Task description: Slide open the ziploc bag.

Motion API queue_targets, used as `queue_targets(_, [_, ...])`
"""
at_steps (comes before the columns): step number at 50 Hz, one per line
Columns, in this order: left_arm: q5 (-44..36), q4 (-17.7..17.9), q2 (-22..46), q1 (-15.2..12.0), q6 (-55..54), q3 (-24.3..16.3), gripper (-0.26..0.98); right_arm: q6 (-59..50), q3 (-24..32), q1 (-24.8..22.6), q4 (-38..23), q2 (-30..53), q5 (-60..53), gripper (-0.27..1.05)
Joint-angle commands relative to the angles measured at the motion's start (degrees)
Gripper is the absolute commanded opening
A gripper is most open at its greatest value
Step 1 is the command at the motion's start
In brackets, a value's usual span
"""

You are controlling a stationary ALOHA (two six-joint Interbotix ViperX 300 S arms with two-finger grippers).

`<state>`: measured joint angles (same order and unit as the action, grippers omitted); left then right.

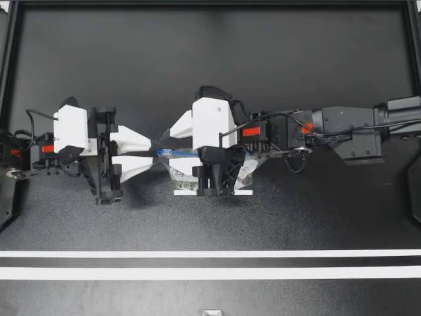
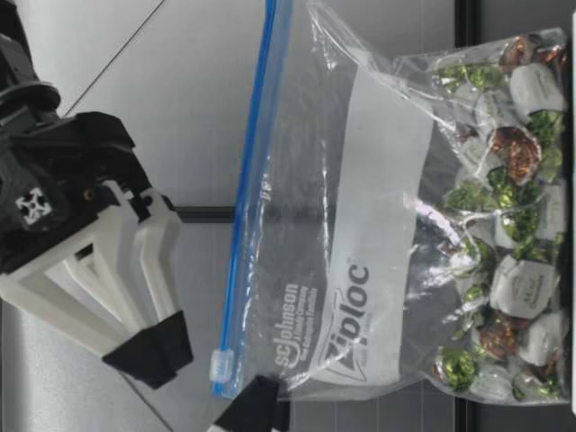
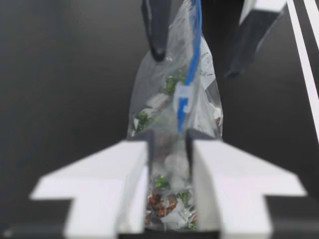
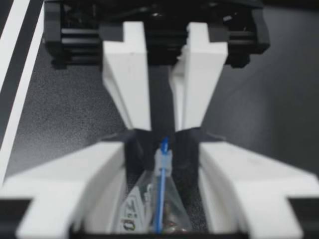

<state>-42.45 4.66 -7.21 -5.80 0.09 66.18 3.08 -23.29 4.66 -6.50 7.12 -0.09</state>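
A clear ziploc bag (image 1: 179,176) of wrapped candies (image 2: 513,225) stands upright at mid-table, its blue zip (image 2: 254,180) on top. The white slider (image 1: 164,153) sits at the zip's end nearest my left arm. My left gripper (image 1: 156,157) is closing on that end of the bag, just below the slider (image 3: 182,94); the bag (image 3: 164,99) fills the narrow gap between its fingers. My right gripper (image 1: 169,153) stands open over the bag's top, one finger on each side of the zip, the slider (image 4: 163,159) between them. Its finger pad (image 2: 148,351) hangs clear of the zip.
The bag rests on a black mat (image 1: 210,66). Two white tape lines (image 1: 210,253) run across the table on the near side of the grippers. A black frame (image 1: 6,99) borders the table at the sides and back.
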Motion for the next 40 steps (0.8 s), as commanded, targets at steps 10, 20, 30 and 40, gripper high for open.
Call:
queue_targets(10, [-0.7,0.09,-0.44,-0.18,-0.09,-0.7,-0.14,-0.62,1.41,-0.18,0.09,-0.09,-0.18,0.57])
queue_targets(20, [-0.62,0.0,-0.44,-0.18,0.0,-0.62,-0.14,-0.62,1.58,-0.09,0.09,0.62,-0.18,0.57])
queue_targets(30, [-0.53,-0.18,-0.62,-0.18,0.09,-0.53,-0.14,-0.7,1.58,0.35,0.09,0.88,0.53,0.57])
queue_targets(40, [-0.44,-0.18,-0.79,-0.18,0.09,-0.44,-0.14,-0.7,1.67,0.44,0.18,1.32,1.05,0.55])
